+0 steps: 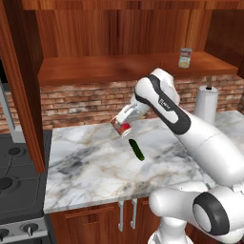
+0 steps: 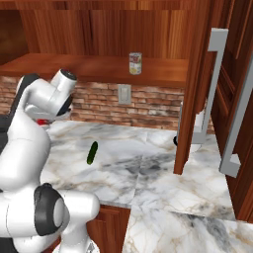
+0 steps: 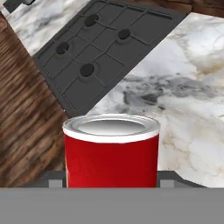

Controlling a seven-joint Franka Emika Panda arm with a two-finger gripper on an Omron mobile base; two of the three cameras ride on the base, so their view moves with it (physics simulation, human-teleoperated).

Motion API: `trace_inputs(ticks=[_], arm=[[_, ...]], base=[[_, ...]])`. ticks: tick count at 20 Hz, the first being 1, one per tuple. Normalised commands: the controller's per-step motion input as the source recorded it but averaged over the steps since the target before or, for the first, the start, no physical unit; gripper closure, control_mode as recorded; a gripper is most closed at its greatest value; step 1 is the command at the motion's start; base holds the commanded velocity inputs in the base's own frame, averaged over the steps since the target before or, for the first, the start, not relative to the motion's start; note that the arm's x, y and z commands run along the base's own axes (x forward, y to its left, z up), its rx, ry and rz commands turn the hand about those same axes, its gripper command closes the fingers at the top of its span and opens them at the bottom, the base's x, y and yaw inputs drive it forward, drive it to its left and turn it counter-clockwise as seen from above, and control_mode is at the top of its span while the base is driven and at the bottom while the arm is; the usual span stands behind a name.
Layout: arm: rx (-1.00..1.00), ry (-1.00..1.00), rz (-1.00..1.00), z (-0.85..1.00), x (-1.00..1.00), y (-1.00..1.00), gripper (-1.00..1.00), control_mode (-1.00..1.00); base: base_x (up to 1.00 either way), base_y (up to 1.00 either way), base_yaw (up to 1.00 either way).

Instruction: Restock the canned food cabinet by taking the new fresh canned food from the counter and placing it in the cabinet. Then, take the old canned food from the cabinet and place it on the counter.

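Red can (image 3: 111, 151) sits clamped between the gripper's (image 1: 123, 127) fingers, held tilted in the air above the counter (image 1: 95, 167), clear of the marble. Cream-labelled can (image 1: 185, 57) stands upright on the cabinet (image 1: 119, 69) shelf, toward its right end. Judged from this, the restocking half is done; the old can is out of the cabinet and only its setting down on the counter is left. A dark green cucumber (image 1: 137, 149) lies on the marble just below the gripper. Brick backsplash (image 1: 86, 102) behind; black stove (image 1: 16, 181) to the left; paper towel roll (image 1: 206, 102) at the right.
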Motion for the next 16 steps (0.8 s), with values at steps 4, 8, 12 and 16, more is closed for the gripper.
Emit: trace_inputs(ticks=[4,8,12,16], arm=[[-0.03,-0.19,0.17,-1.00,0.19,0.67,1.00,-1.00],[-0.04,-0.39,0.19,-1.00,0.10,0.37,1.00,-1.00],[0.07,-0.52,0.11,-1.00,-0.01,-0.14,1.00,-1.00],[0.29,-0.16,0.02,-0.45,0.00,-0.16,1.00,-1.00]], base=[[0.00,0.00,0.00],[0.00,0.00,0.00],[0.00,0.00,0.00],[0.00,0.00,0.00]])
